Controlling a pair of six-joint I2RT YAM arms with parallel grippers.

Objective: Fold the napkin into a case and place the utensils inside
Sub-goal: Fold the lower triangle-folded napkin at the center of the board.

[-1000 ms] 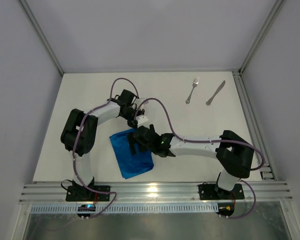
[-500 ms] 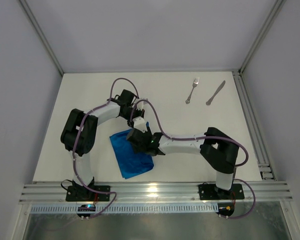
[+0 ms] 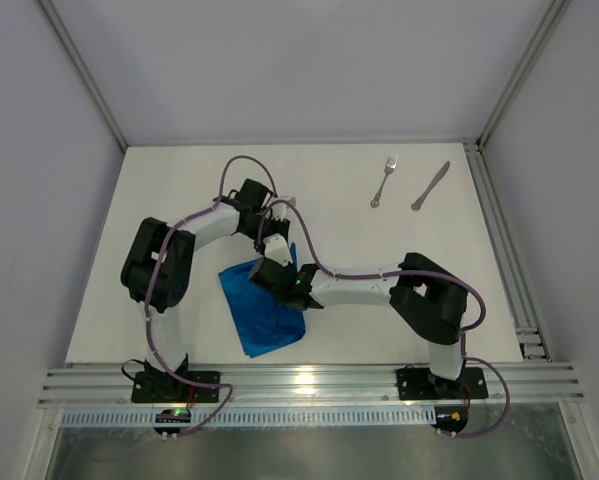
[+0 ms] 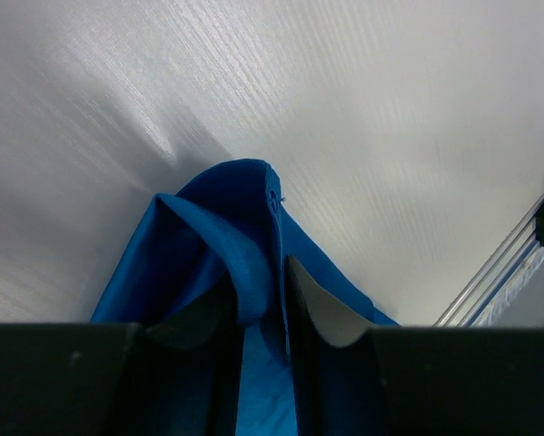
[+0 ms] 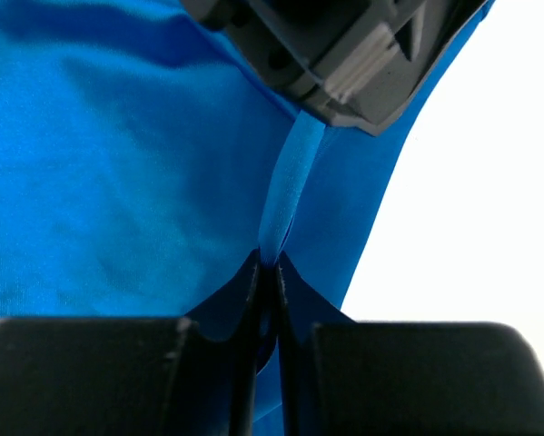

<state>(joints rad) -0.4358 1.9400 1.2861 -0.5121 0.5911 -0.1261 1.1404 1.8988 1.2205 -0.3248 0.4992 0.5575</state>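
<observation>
**Top view.** Napkin (image 3: 266, 322): blue, partly folded, lay toward the near side of the surface (image 3: 179, 190), slightly left of centre. Fork (image 3: 383, 182) and knife (image 3: 430, 186): lay side by side, not touching, by the far-right corner, well apart from the cloth. Left gripper (image 3: 277, 244) and right gripper (image 3: 266, 272): close together at the napkin's far edge.

**Left wrist view.** Left gripper pinched a raised ridge of napkin between narrowly parted jaws.

**Right wrist view.** Right gripper was clamped almost shut on a thin strip of the same fold, which ran taut up to the left gripper just beyond.

**Handling note.** The fold would likely go best with both pinches travelling together and the edge kept taut and square. A skewed pull risked a crooked case.
</observation>
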